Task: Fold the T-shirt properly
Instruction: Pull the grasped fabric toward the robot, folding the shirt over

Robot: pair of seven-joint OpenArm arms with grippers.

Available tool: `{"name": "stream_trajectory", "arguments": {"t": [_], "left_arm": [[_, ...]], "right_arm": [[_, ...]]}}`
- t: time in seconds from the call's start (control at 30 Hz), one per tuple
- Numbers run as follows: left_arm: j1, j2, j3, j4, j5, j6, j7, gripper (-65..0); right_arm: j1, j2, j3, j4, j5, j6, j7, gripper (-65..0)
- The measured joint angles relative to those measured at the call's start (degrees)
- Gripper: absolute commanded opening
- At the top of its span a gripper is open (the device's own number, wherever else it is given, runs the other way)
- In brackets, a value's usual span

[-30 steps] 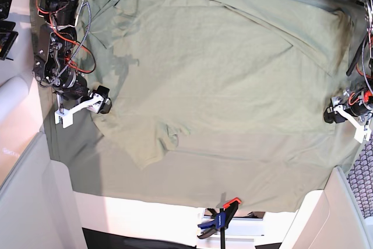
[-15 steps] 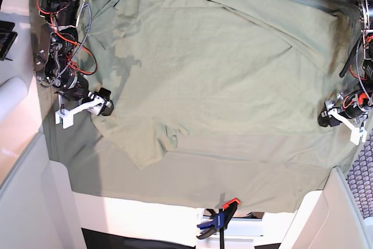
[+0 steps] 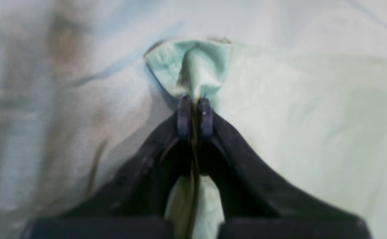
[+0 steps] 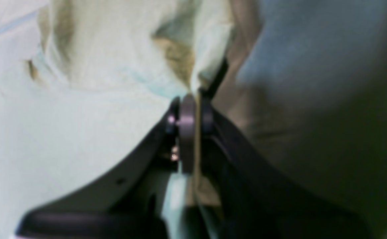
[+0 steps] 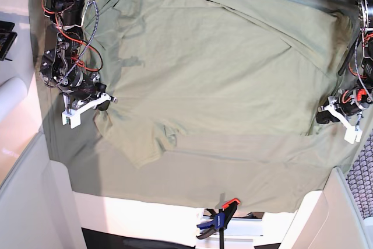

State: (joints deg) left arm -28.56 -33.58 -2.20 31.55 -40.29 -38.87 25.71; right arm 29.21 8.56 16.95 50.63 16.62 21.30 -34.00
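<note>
The pale sage-green T-shirt (image 5: 210, 68) lies spread across the table, one sleeve at the lower left (image 5: 145, 144). My right gripper (image 5: 108, 101) is at the shirt's left edge. In the right wrist view it (image 4: 193, 99) is shut on a pinched edge of the T-shirt (image 4: 113, 49). My left gripper (image 5: 320, 118) is at the shirt's right edge. In the left wrist view it (image 3: 195, 99) is shut on a bunched fold of the T-shirt (image 3: 196, 63). Both views are blurred.
A greyer green tablecloth (image 5: 233, 182) covers the table under the shirt and hangs over the front edge. A blue and orange clamp (image 5: 220, 218) grips the front edge. White walls stand at the lower left (image 5: 29, 202) and lower right (image 5: 344, 214).
Both grippers have moved slightly inward with the shirt edges held: the arm on the base view's left shifted right, and the arm on its right shifted left.
</note>
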Motion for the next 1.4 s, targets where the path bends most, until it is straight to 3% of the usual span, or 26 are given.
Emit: {"name": "stream_trajectory", "arguments": {"t": [0.2, 0.43, 0.7, 1.07, 1.1, 1.2, 1.23, 1.4], "left_arm": [[1.6, -3.5, 0.1, 3.8, -13.8, -0.1, 11.6, -65.0], [11.0, -8.5, 0.2, 18.5, -22.0, -0.5, 19.7, -65.0], [20.0, -12.6, 0.4, 29.8, -23.6, -0.6, 21.9, -65.0], [26.2, -12.9, 0.4, 36.5, -23.4, -0.6, 23.6, -65.0], [26.2, -12.9, 0.4, 36.6, -23.4, -0.6, 23.6, -65.0], [26.2, -12.9, 0.4, 36.6, -23.3, -0.6, 23.3, -65.0], [26.2, -12.9, 0.4, 36.6, -23.3, -0.6, 23.3, -65.0], [26.2, -12.9, 0.4, 36.7, -23.3, -0.6, 23.3, -65.0]], "right_arm": [[-2.0, 1.8, -0.2, 7.4, 2.9, 0.3, -6.0, -65.0], [-11.2, 6.2, -0.2, 20.7, 8.9, 0.6, -9.8, -65.0], [-19.3, 9.4, -0.2, 28.7, 10.6, 1.3, -9.7, -65.0], [-26.2, 9.8, -0.2, 30.7, 10.4, 1.0, -9.4, -65.0], [-26.8, 9.8, -0.2, 30.8, 10.4, 1.0, -9.1, -58.7], [-27.6, 9.9, -0.2, 30.9, 11.0, 1.4, -8.3, -30.8], [-27.6, 9.8, -0.2, 30.9, 10.9, 1.4, -7.6, -25.9], [-27.5, 9.6, 1.0, 31.3, 10.4, 1.4, -6.6, -24.1]]}}
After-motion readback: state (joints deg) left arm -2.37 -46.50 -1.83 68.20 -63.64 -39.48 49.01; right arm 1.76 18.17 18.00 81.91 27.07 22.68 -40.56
